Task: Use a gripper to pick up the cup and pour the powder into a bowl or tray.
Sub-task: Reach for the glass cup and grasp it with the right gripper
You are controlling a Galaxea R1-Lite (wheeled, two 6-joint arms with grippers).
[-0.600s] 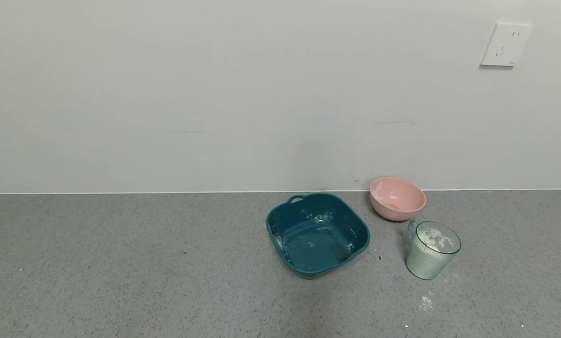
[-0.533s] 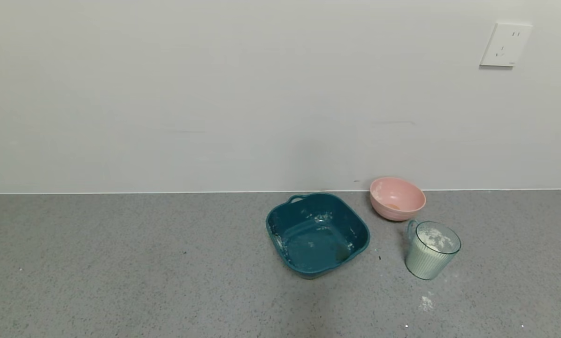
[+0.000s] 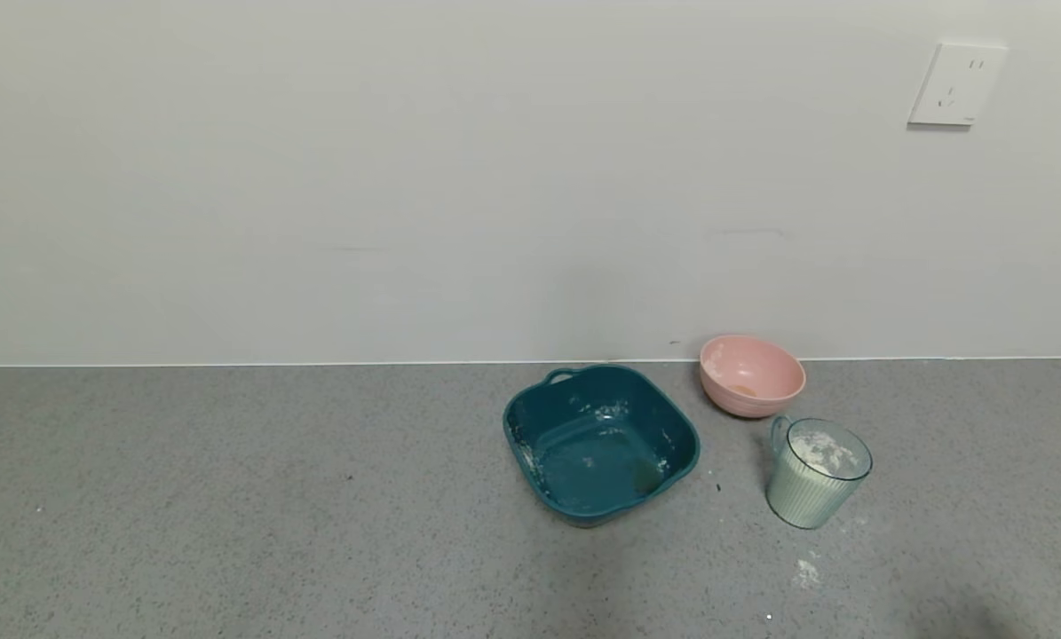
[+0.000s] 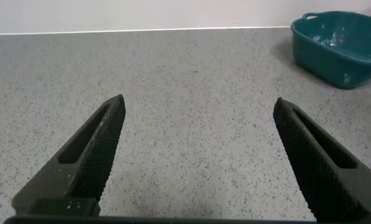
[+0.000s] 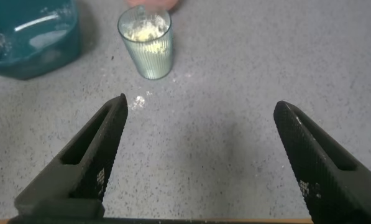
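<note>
The ribbed pale green cup (image 3: pixel 816 475) stands upright on the grey counter, right of the basin, with white powder (image 3: pixel 821 453) inside. It also shows in the right wrist view (image 5: pixel 146 43). The dark teal basin (image 3: pixel 599 441) sits mid-counter with powder traces inside; it shows in the left wrist view (image 4: pixel 339 45) and right wrist view (image 5: pixel 30 37). My right gripper (image 5: pixel 201 109) is open and empty, some way short of the cup. My left gripper (image 4: pixel 199 109) is open and empty over bare counter, far from the basin. Neither gripper shows in the head view.
A small round pink bowl (image 3: pixel 750 374) stands behind the cup near the wall. A little spilled powder (image 3: pixel 805 572) lies on the counter in front of the cup. A wall socket (image 3: pixel 956 84) is at upper right. The wall runs along the counter's back edge.
A dark shadow has appeared at the head view's lower right corner. The cup, basin and pink bowl have not moved.
</note>
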